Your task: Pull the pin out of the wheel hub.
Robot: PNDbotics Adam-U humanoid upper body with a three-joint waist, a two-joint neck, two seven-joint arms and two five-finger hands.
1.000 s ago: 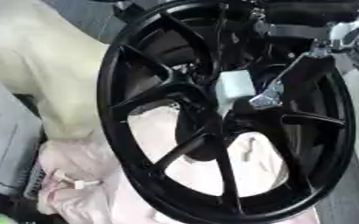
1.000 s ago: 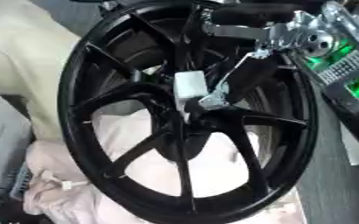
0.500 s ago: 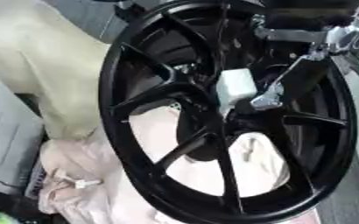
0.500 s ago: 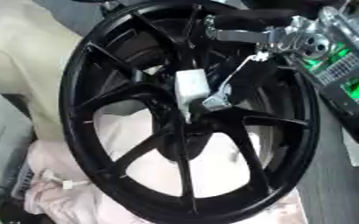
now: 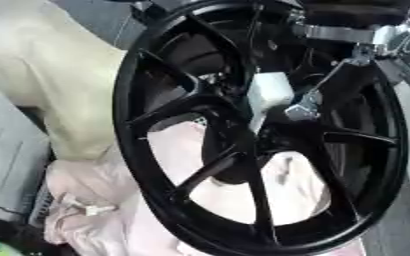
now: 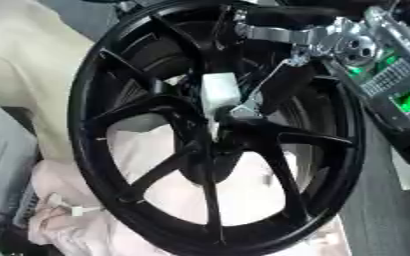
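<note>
- Black wheel hub lies nearly flat, fills the frame centre; pale cloth shows through the lower spokes.
- Whitish block, likely the pin's head, sits at the hub centre.
- Right hand enters from the upper right; a thin silver finger reaches the hub centre just beside the pin. Whether it is clamped on it cannot be told.
- Left hand is not visible.
- Step, as judged: securing the pin; next calls for a straight pull outward.
- Room: spokes crowd the centre; free space lies toward the camera.

Pin in hub ctr, wheel on cloth.
</note>
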